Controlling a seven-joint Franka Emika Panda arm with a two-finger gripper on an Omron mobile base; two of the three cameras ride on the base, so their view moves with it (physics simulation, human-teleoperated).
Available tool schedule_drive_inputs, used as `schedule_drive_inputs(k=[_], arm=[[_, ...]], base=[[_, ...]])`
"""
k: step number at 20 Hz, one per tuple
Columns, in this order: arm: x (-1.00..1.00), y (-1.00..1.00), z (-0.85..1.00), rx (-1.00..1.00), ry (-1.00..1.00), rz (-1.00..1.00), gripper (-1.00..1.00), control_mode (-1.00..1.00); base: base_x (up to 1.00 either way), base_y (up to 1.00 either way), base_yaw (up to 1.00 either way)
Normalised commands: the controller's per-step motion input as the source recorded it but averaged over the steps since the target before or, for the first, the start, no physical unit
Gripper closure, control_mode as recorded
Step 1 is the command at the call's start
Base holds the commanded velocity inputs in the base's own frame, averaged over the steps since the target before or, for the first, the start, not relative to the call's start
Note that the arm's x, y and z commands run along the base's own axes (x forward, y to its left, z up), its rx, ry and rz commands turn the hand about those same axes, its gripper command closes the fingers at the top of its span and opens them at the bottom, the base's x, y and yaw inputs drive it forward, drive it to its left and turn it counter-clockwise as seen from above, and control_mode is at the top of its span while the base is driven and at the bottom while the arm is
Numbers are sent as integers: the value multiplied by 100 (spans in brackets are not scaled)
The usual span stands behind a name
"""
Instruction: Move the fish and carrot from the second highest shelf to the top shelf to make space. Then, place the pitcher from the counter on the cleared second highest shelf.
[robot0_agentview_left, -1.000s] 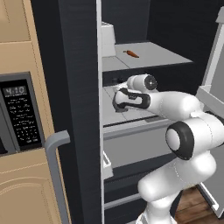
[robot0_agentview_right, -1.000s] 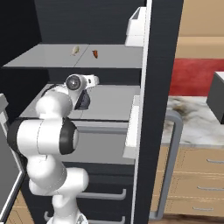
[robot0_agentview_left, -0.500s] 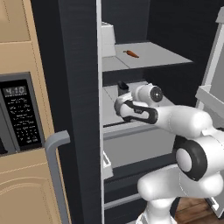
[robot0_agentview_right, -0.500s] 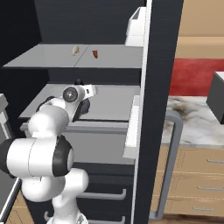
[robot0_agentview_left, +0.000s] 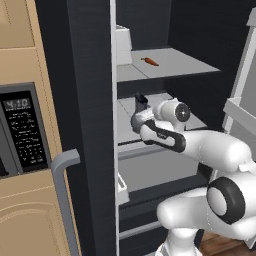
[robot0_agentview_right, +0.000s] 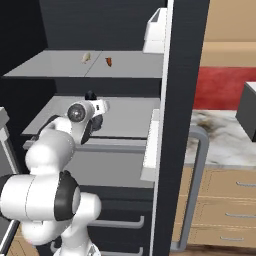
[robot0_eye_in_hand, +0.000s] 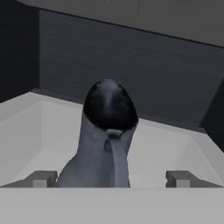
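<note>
The dark grey-blue pitcher (robot0_eye_in_hand: 107, 144) stands upright on the second highest shelf (robot0_agentview_right: 131, 111), its handle facing the hand camera. Its dark top (robot0_agentview_left: 141, 99) pokes up just behind the hand, as it does from the right side (robot0_agentview_right: 90, 95). My gripper (robot0_eye_in_hand: 111, 178) is open, one fingertip (robot0_eye_in_hand: 41, 178) on each side of the pitcher's belly, with a clear gap on the right. The carrot (robot0_agentview_left: 149, 61) lies on the top shelf (robot0_agentview_left: 180, 64). From the right, the carrot (robot0_agentview_right: 109, 61) lies beside the pale fish (robot0_agentview_right: 85, 57).
The open fridge door (robot0_agentview_left: 90, 100) stands close on the left, with a white bin (robot0_agentview_left: 123, 45) at top-shelf height. A microwave panel (robot0_agentview_left: 22, 130) and cabinet handle (robot0_agentview_left: 62, 165) lie further left. The other door's edge (robot0_agentview_right: 170, 125) and a counter (robot0_agentview_right: 220, 140) are on the right.
The hand has drawn back a little toward the front of the second highest shelf, and the elbow has swung out to the right. The carrot and fish have not moved.
</note>
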Motion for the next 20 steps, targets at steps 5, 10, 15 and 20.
schedule_drive_inputs(k=[5,10,15,20], arm=[[-36,0,58,0,-2,0,-100,-100],[-67,0,49,-2,8,-1,-100,-100],[-97,0,49,-9,30,-7,-100,-100],[-100,0,31,-10,29,-7,-100,-100]], base=[[0,0,0],[0,0,0],[0,0,0],[0,0,0]])
